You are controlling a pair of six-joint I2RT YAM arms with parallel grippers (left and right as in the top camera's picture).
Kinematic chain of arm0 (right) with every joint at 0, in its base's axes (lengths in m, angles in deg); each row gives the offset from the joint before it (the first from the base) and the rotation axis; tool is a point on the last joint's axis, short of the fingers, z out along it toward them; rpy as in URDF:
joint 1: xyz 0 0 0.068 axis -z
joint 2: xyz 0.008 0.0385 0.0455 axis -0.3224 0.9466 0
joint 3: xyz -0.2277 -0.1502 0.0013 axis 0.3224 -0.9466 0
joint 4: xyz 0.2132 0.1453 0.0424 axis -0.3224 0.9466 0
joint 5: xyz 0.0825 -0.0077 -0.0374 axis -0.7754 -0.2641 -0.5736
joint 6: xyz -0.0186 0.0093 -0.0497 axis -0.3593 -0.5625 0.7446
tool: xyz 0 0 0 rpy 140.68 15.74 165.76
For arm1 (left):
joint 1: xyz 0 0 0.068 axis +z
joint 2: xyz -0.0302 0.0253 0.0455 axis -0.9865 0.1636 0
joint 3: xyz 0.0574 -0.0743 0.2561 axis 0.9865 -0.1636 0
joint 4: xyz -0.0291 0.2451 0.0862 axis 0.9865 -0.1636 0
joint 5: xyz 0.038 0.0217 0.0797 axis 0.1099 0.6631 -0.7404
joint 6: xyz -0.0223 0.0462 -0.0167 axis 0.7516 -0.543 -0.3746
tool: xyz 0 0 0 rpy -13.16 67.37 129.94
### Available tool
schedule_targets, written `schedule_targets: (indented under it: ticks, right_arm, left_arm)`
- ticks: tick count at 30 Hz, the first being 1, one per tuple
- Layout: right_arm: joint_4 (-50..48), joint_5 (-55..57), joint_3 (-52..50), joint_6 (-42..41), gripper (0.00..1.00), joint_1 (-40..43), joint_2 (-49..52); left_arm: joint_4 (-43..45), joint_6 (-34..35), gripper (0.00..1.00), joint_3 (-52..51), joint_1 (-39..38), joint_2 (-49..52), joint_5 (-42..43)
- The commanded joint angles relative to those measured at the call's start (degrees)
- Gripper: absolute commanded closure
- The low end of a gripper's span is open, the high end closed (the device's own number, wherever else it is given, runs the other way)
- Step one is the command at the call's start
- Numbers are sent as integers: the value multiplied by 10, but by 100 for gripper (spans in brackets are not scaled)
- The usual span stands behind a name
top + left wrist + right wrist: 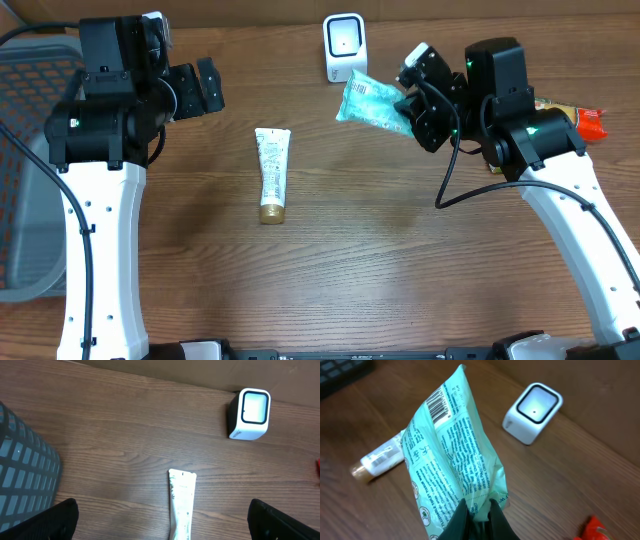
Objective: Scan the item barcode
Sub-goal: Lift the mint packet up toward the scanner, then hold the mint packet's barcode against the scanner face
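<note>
My right gripper (479, 510) is shut on one end of a mint-green wipes packet (452, 455), held up in the air. Its barcode (439, 404) sits near the packet's far top edge. The white scanner (532, 412) stands on the table beyond the packet. Overhead, the packet (372, 102) hangs just below and right of the scanner (344, 47), with the right gripper (412, 112) at its right end. My left gripper (162, 527) is open above the table, over the crimped end of a white tube (181, 502).
The white tube with a gold cap (271, 175) lies mid-table. A grey mesh basket (25, 150) fills the left edge. A red packet (588, 120) lies at the far right behind the right arm.
</note>
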Motion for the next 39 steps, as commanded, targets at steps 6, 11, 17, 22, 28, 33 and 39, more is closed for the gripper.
schedule_targets:
  ticks: [6, 11, 17, 22, 28, 33, 39]
  right_arm:
    - [-124, 406, 21, 8, 96, -82, 7]
    - [-320, 645, 21, 123, 96, -116, 99]
    - [-434, 675, 21, 517, 96, -129, 213]
    - [-609, 627, 21, 685, 96, -129, 277]
    - [-711, 539, 21, 814, 96, -125, 330]
    - [-747, 460, 40, 823, 96, -107, 369]
    - [-746, 440, 146, 879, 96, -88, 457]
  left_arm:
    - [2, -1, 0, 3, 0, 3, -3]
    - [2, -1, 0, 3, 0, 3, -3]
    - [2, -1, 0, 3, 0, 3, -3]
    - [2, -1, 0, 3, 0, 3, -4]
    - [2, -1, 0, 3, 0, 3, -4]
    - [2, -1, 0, 3, 0, 3, -4]
    - [2, -1, 0, 3, 0, 3, -3]
